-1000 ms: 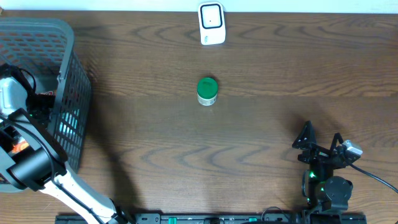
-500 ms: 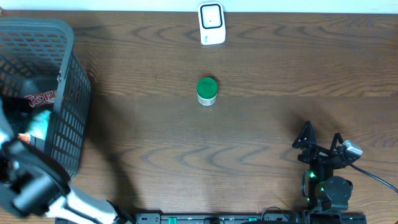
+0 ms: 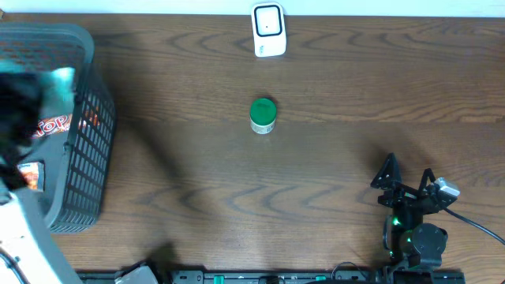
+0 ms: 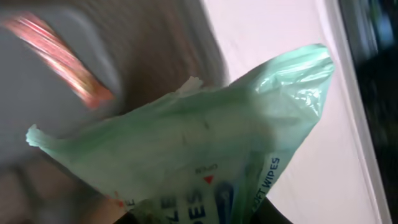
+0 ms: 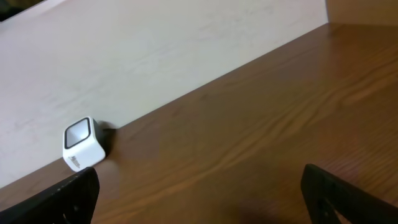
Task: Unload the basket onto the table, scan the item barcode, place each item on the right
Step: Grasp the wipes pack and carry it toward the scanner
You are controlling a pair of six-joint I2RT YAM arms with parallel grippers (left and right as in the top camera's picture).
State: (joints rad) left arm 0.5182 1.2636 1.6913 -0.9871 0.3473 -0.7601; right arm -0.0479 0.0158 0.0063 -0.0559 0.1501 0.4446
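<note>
A pale green pack of soft wipes (image 4: 205, 143) fills the left wrist view, with my left gripper (image 4: 199, 219) shut on its lower end. From overhead the pack (image 3: 61, 79) is a blurred green patch above the grey basket (image 3: 83, 47) at the far left. The white scanner (image 3: 268, 30) stands at the table's back edge, and the right wrist view also catches the scanner (image 5: 81, 144). My right gripper (image 3: 408, 170) rests open near the front right, with nothing between its fingers.
A green-lidded can (image 3: 263, 115) stands in the middle of the table, in front of the scanner. The basket holds a red snack packet (image 3: 51, 126) and other items. A pale wall runs behind the table's back edge.
My left gripper has closed on the wipes pack and lifted it up out of the basket, blurring with motion. The right arm, can and scanner have not moved.
</note>
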